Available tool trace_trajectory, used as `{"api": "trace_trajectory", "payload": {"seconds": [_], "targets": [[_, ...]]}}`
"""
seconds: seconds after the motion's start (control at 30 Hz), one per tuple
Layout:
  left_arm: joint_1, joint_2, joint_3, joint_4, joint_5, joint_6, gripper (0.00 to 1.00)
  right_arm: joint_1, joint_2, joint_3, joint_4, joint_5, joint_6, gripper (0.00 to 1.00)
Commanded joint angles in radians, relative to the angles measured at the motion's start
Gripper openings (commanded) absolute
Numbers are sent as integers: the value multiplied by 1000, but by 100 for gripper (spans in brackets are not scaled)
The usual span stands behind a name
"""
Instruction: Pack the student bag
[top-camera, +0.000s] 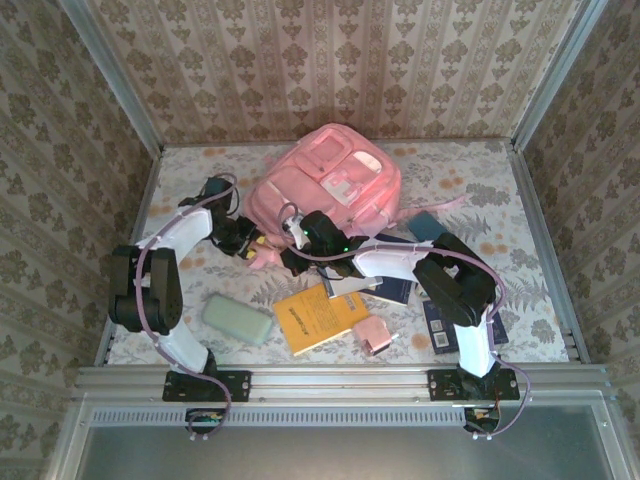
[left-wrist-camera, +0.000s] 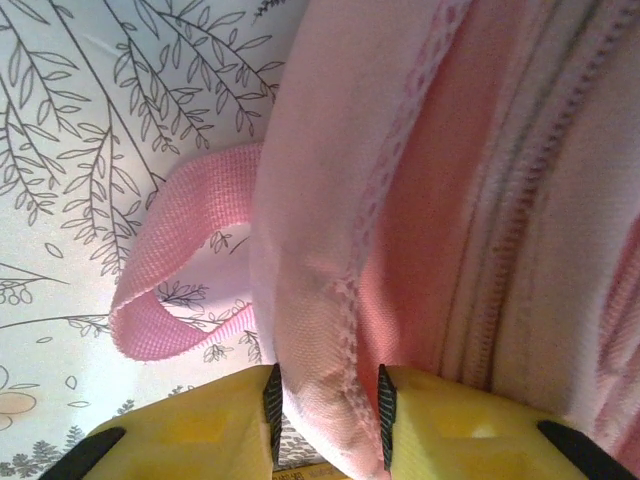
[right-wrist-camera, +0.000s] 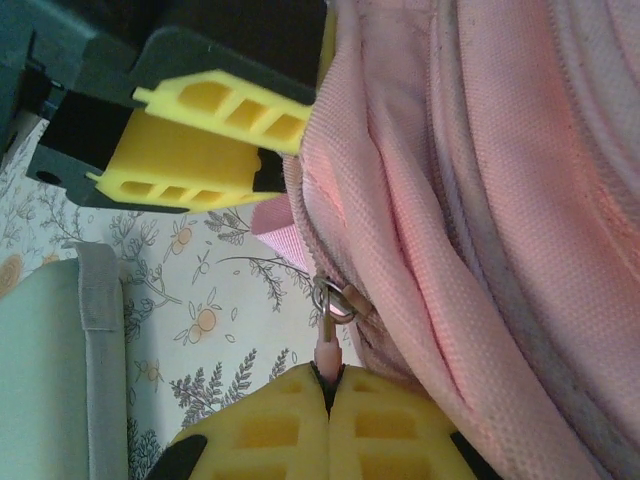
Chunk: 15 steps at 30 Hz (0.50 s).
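Arms inward, jaws on student bag (top-camera: 330, 178)

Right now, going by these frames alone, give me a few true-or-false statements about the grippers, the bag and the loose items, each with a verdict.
1. The right gripper is shut on the zipper pull of the bag. True.
2. The left gripper hangs open, clear of the bag. False: its fingers are closing on a fold of the bag's edge.
3. The yellow book is inside the bag. False: it lies on the table, in front of the bag.
4. A green case lies on the table, left of the yellow book. True.
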Motion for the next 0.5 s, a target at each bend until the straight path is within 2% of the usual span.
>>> {"api": "trace_trajectory", "payload": {"seconds": [0.0,0.2,0.23,0.37,0.47], "targets": [[6,-2,-65,4,-11,-15,32,-6,-7,15,6,22,3,0],[10,31,-68,25,-27,-24,30,-6,-4,15,-5,21,1,0],[8,42,-53,23,-37,-26,28,-4,-4,13,-10,23,-1,0],[7,84,16,-7,-74,-31,0,-2,-13,2,-51,54,-9,0],[7,97,38,-17,-96,-38,0,2,-26,-10,-88,79,-21,0]]}}
